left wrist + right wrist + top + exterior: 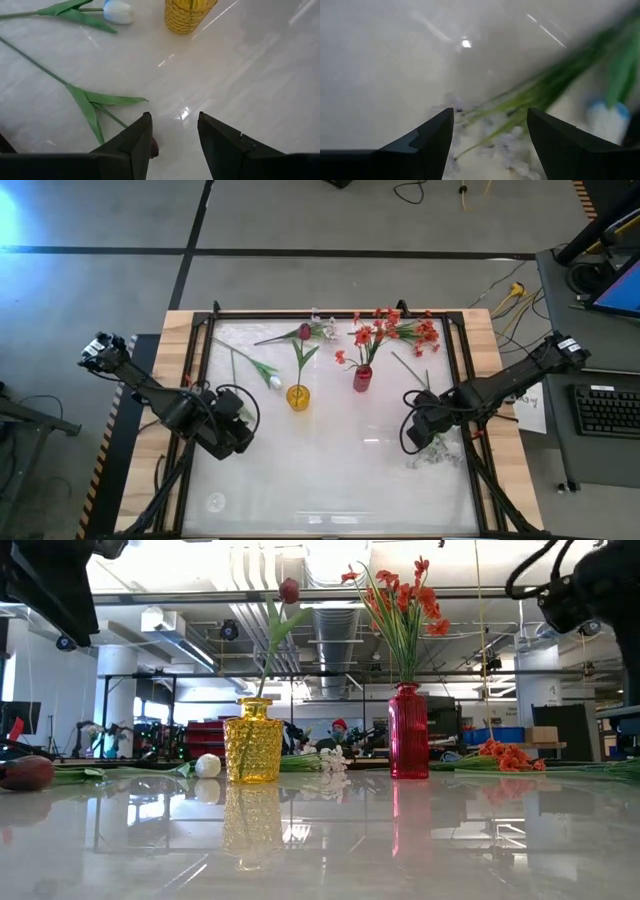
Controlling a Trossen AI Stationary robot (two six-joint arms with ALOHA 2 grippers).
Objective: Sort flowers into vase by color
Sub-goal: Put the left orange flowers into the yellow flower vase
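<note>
1. So far, one dark red tulip (303,332) stands in the yellow vase (298,396) and a red-orange spray (364,336) in the red vase (362,378).
2. Left to sort: a white tulip bud (274,382) beside the yellow vase, more sprays along the far edge, and a white spray (436,452) under the right gripper (424,432), whose fingers stand wide, empty.
3. Left gripper (232,434) hovers half-open, holding nothing.
4. Open tabletop (330,470) lies nearside; the black frame rails hem both sides.
</note>
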